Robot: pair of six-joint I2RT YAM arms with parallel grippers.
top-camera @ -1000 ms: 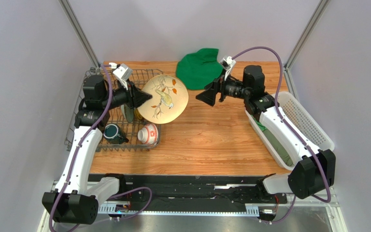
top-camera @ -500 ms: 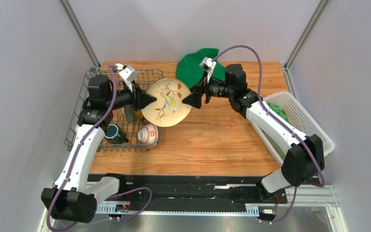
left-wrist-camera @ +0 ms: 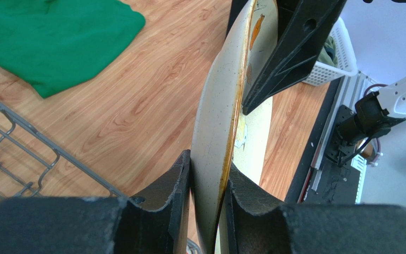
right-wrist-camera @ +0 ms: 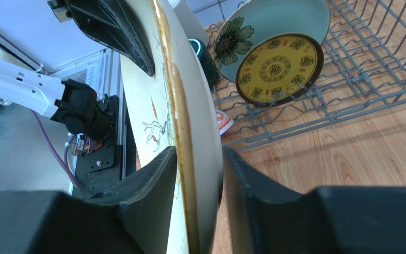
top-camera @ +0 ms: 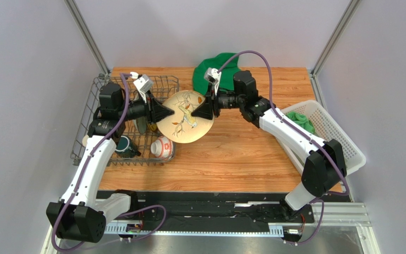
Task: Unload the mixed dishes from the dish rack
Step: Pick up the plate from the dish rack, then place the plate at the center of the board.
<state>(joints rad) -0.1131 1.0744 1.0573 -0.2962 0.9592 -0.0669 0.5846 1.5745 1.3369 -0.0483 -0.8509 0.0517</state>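
Observation:
The cream floral plate hangs on edge above the table, just right of the dish rack. My left gripper is shut on its left rim; in the left wrist view both fingers of that gripper press the plate. My right gripper is closing on the opposite rim, its jaws on either side of the plate. In the rack stand a pale green plate and a small yellow patterned plate, with a dark teal mug and a red-and-white bowl at its front.
A green cloth lies at the back of the wooden table. A white lattice basket with green fabric inside stands at the right edge. Bare wood lies between rack and basket.
My right arm swung left to the plate and its jaws began to close on the right rim. The left gripper kept its hold and carried the plate slightly right.

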